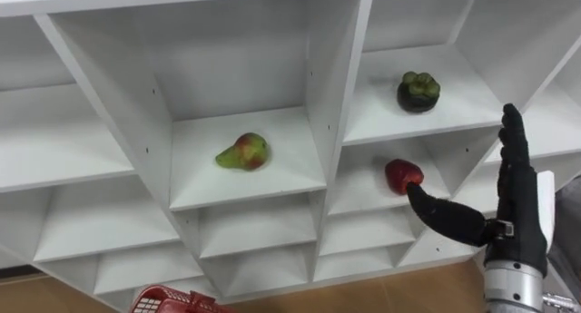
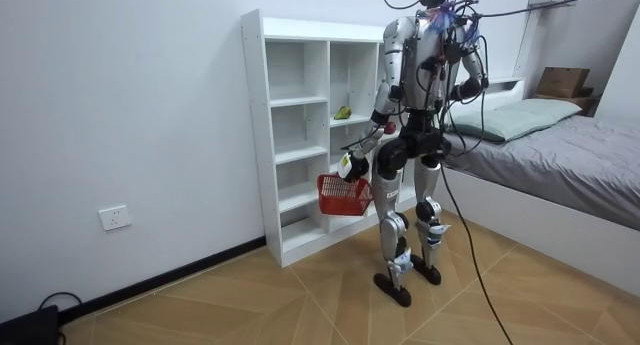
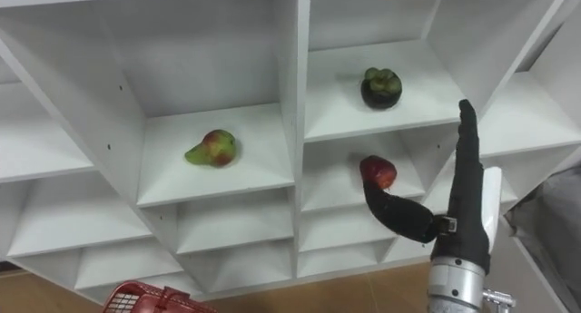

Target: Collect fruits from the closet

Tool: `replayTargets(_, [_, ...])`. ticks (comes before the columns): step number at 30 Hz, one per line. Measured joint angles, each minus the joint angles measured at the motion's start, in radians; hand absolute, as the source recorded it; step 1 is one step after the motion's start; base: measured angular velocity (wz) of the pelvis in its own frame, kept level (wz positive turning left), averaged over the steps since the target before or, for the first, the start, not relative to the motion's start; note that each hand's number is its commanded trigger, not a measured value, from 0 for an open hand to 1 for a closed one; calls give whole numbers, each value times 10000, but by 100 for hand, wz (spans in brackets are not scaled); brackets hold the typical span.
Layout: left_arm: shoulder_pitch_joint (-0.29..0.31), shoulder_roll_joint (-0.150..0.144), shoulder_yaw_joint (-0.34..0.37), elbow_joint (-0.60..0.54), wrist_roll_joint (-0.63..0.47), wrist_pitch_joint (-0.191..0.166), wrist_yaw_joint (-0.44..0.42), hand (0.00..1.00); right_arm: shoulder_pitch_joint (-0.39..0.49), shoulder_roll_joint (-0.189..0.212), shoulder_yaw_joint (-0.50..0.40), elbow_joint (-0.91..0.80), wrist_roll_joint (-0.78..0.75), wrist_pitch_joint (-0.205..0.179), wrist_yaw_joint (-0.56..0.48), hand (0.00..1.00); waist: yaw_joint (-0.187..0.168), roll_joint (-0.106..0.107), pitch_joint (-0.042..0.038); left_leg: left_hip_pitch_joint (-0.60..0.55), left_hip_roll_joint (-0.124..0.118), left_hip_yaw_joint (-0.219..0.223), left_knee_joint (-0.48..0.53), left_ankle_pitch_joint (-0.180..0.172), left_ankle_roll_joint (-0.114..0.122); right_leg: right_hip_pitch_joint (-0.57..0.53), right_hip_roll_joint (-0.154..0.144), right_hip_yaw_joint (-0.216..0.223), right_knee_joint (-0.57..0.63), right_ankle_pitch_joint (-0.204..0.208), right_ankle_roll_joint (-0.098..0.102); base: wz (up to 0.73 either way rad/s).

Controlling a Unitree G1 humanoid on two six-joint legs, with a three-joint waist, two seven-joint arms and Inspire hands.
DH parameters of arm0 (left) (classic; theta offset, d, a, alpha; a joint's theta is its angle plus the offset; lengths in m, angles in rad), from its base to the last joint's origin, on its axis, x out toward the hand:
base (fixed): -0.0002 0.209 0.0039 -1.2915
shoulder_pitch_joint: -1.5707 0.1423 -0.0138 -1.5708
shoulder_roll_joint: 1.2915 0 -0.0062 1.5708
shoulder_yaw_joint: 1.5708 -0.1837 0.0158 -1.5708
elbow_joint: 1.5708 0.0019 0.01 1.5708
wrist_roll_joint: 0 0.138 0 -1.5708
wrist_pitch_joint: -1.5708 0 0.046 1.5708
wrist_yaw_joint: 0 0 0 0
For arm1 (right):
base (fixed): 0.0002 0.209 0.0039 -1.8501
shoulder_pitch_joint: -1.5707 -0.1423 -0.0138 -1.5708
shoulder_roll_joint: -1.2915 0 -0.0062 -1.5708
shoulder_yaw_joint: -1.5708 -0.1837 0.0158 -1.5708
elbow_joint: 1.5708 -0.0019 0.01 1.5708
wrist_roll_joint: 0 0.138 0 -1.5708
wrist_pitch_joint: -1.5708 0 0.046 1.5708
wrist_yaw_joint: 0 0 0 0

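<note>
- Where the white closet splits at its upright divider, three fruits lie on its shelves: a green-and-red pear at the middle of the shelf left of the divider, and a dark mangosteen on the shelf to its right.
- A red fruit sits on the shelf just below the mangosteen, toward the back.
- The right hand is raised before that shelf's right edge – released, fingers straight and upright, thumb stretched toward the red fruit. I cannot tell if the thumb touches it.
- The left hand hangs low, grasping a red basket by its handle.
- The robot stands upright facing the closet – a bed lies at the room view's right.
</note>
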Motion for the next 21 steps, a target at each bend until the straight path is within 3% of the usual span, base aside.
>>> replayTargets(12, [-167,84,-142,24,-69,12,-278,100,-1150,-505,69,-82,102,-2,-422,0,113,-30,19,-6,19,-23,10,14,-21,12,11,-35,-1,10,-16,0])
replayTargets(21, [-159,454,-136,-7,21,426,-415,100,-1639,-636,-54,-70,314,37,-459,0,244,-152,49,-20,13,-159,67,22,-28,58,-6,-132,12,10,-16,3])
